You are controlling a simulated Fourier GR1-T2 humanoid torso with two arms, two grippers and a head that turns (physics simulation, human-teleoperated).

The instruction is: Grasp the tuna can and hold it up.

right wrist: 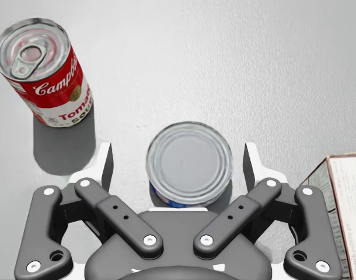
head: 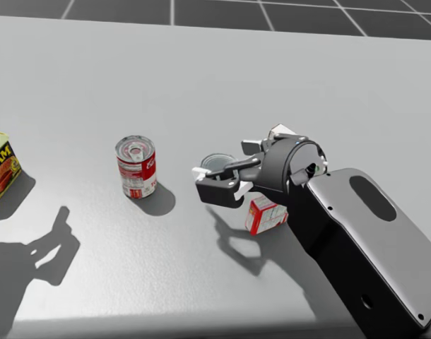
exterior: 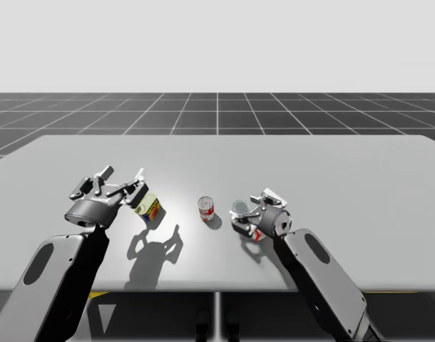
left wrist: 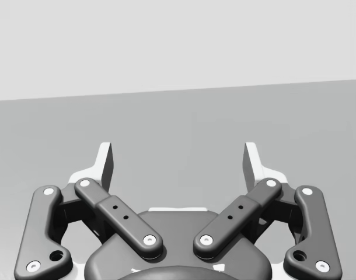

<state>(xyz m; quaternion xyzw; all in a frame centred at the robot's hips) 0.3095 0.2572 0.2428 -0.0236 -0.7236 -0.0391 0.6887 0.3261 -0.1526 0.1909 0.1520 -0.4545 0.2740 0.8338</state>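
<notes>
Now the grey surface (exterior: 310, 164) carries everything: my right gripper (right wrist: 178, 158) stands wide, the low tuna can (right wrist: 189, 166) upright between its fingers, untouched by either. My left gripper (left wrist: 178, 163) is spread wide too, and a red soup can (right wrist: 42, 73) stands near it.

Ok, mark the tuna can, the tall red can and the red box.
tuna can (right wrist: 189, 162): right wrist view, middle of its lid.
tall red can (head: 136, 173): head view, on its label.
red box (head: 263, 215): head view, its front face.
</notes>
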